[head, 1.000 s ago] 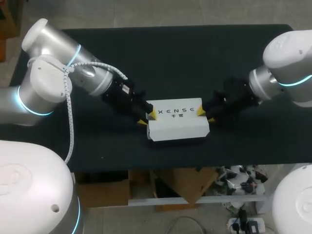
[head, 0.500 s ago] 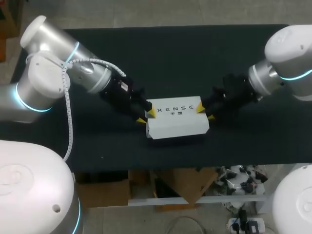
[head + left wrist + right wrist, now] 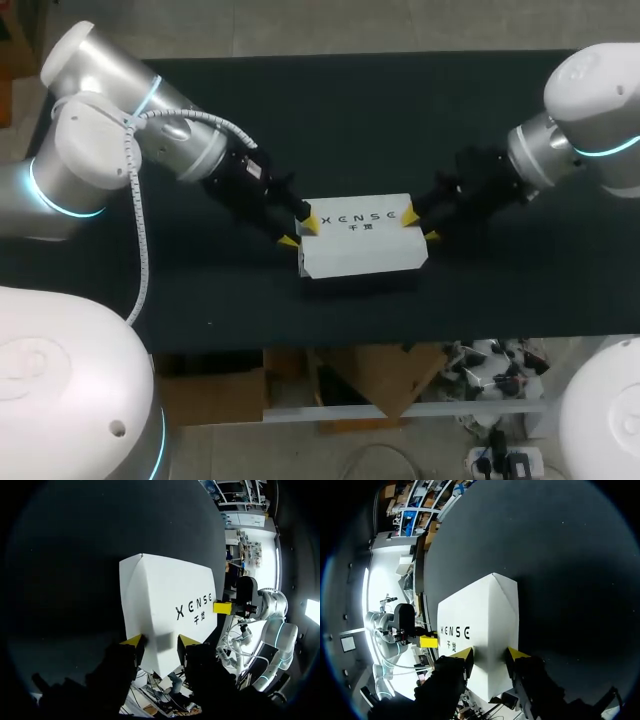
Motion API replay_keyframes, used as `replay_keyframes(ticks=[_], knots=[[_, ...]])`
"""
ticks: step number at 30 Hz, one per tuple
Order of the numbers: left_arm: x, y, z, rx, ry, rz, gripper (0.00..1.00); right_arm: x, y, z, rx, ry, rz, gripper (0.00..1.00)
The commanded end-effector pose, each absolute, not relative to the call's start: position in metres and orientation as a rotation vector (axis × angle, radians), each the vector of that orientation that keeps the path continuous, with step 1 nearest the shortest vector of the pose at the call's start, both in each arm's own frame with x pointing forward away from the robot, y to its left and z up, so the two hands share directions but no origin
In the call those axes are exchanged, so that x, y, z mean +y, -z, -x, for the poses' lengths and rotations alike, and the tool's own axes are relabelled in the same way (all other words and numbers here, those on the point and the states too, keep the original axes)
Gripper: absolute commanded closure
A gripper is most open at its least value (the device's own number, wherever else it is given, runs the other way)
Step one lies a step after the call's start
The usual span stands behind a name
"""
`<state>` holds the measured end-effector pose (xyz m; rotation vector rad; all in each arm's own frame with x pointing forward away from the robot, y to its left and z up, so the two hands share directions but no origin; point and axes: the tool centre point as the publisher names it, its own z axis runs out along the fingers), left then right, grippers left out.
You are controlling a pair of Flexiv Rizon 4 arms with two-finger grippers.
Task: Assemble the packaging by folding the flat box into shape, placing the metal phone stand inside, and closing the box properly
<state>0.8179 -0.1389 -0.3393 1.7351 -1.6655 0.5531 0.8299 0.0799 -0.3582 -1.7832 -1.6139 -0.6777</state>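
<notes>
Over the last second the white box (image 3: 362, 245) has slid a little toward the far side of the bench (image 3: 400, 110) and turned slightly, and both arms have gone with it, their hold unchanged. From above, the box looks folded up and shut. The left end effector (image 3: 299, 229) is at its left end and the right end effector (image 3: 420, 225) at its right end, each set narrow around a far corner. In the left wrist view, the box (image 3: 165, 605) runs out ahead of the left end effector (image 3: 160, 641), whose two yellow tips pinch the near end between them. One tip of the right end effector (image 3: 223, 608) shows at the far end. The right wrist view mirrors this: the right end effector (image 3: 490, 654) clamps its end of the box (image 3: 480, 630), with the left end effector (image 3: 429, 641) showing beyond. I can't spot the metal phone stand, so I can't say whether it is inside. This looks to me like the final squaring-up. Both arms should move together with light, even pressure so the cardboard neither buckles nor twists open.
</notes>
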Motion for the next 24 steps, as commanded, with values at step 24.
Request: replay_keyframes(ticks=[24], knots=[[-0.1739,0.3213,-0.8260,-1.666,-0.515,-1.744,0.57,0.1006,0.3534,-0.8353,-1.587,0.655,1.779,0.57]])
